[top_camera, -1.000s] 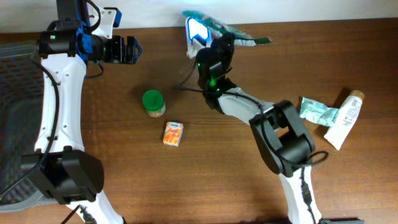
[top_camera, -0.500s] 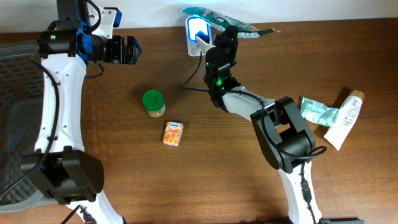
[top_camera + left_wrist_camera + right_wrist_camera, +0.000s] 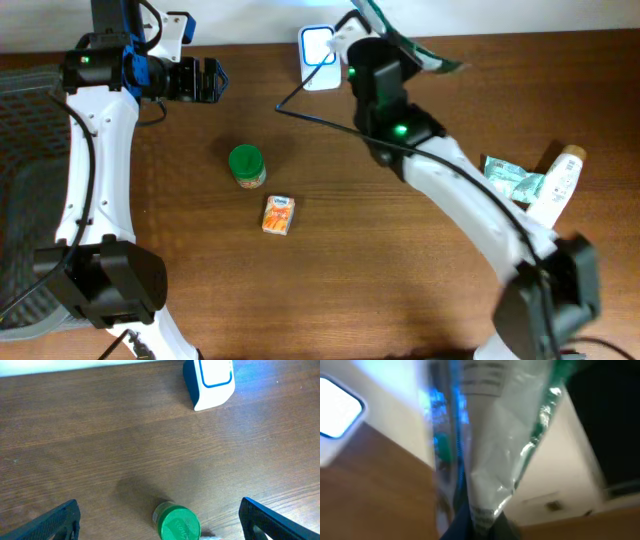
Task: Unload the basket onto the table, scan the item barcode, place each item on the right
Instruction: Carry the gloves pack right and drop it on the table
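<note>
Overhead, green-edged packet (image 3: pixel 400 38) clamped in shut right claw (image 3: pixel 362 48), beside white scanner (image 3: pixel 318 45).

White arms (image 3: pixel 85 160), black joints, blue left wrist.

Tabletop (image 3: pixel 300 290): brown woodgrain. Jar (image 3: pixel 246 165): green lid. Scanner (image 3: pixel 318 45): white, blue outline. Small box (image 3: pixel 279 214): orange. Held pouch (image 3: pixel 490 435): clear, green-edged.

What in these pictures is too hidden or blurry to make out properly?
- Right gripper: its fingertips hide behind the green packet in the overhead view.
- Packet printing: motion-blurred in the right wrist view; no barcode readable.
- Orange box and green-lidded jar labels: too small overhead.
- Jar: cut off by the left wrist view's bottom edge.
</note>
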You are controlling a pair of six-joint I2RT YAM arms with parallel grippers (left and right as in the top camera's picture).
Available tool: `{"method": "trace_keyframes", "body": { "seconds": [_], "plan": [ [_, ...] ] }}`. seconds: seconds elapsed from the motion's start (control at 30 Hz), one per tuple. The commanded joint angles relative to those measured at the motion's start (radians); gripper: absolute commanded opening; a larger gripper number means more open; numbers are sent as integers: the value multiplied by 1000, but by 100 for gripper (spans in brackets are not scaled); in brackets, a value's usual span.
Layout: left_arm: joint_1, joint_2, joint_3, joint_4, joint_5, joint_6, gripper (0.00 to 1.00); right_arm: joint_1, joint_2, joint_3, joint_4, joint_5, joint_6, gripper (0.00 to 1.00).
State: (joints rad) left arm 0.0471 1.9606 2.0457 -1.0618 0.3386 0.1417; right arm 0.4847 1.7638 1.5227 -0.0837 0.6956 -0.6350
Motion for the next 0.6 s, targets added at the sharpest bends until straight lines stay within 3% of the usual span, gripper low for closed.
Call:
{"method": "trace_keyframes", "body": {
  "seconds": [0.0, 0.13, 0.23, 0.33, 0.57],
  "plan": [
    [2, 5, -1, 1, 1, 6, 99, -55, -163, 3, -272, -358, 588, 4],
    [2, 5, -1, 1, 1, 6, 99, -225, -295, 3, -629, -687, 914, 4],
    [2, 5, -1, 1, 1, 6, 99, -419, -314, 3, -842, -845, 940, 4],
    [2, 5, -1, 1, 1, 6, 99, -622, -281, -3, -987, -857, 938, 4],
    [2, 5, -1, 1, 1, 6, 99, -970, -103, -98, -951, -849, 879, 4]
  ]
}}
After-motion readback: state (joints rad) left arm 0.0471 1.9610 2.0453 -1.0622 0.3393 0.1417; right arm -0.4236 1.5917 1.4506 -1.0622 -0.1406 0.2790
